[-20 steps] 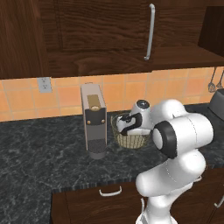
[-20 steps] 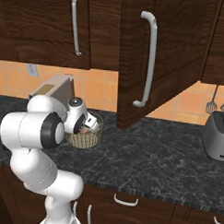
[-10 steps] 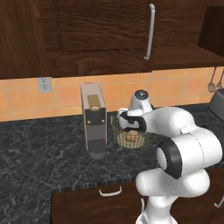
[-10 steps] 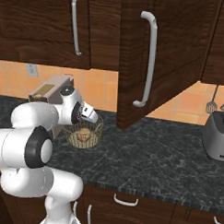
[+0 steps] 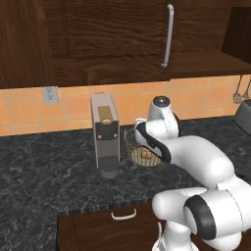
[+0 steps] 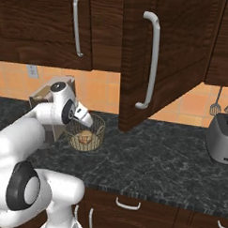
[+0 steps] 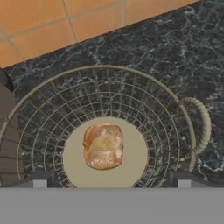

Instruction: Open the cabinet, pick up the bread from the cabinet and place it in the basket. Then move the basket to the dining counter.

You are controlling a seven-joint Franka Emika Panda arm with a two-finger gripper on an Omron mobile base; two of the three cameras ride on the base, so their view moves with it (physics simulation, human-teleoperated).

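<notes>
Sitting on the flat bottom of the round golden wire basket (image 7: 175, 109) is the small golden-tan roll (image 7: 103, 146). Just above the basket hangs the claw (image 7: 111, 183), jaws wide apart, gripping nothing. The basket rests on the black speckled worktop (image 6: 170, 156).

Cabinet (image 6: 184, 48) was dark brown wood with visible grain, handles (image 6: 151, 61) silver. Bread (image 7: 103, 146) was golden-tan with paler mottled patches on top. Basket (image 7: 175, 109) was thin golden-tan wire in a ring-and-spoke mesh, flat pale tan bottom, woven beige handle loop (image 7: 200, 124). Counter (image 5: 44, 171) was black with grey-green speckled veining. Wall tiles (image 5: 73, 105) were orange with pale grout lines. Coffee machine (image 5: 105, 135) was grey with a dark front panel and a tan top strip. Toaster (image 6: 221, 138) was silver-grey. Arm (image 5: 196, 157) was white with dark joints. Drawer fronts (image 6: 130, 208) were dark brown, small silver handles.
</notes>
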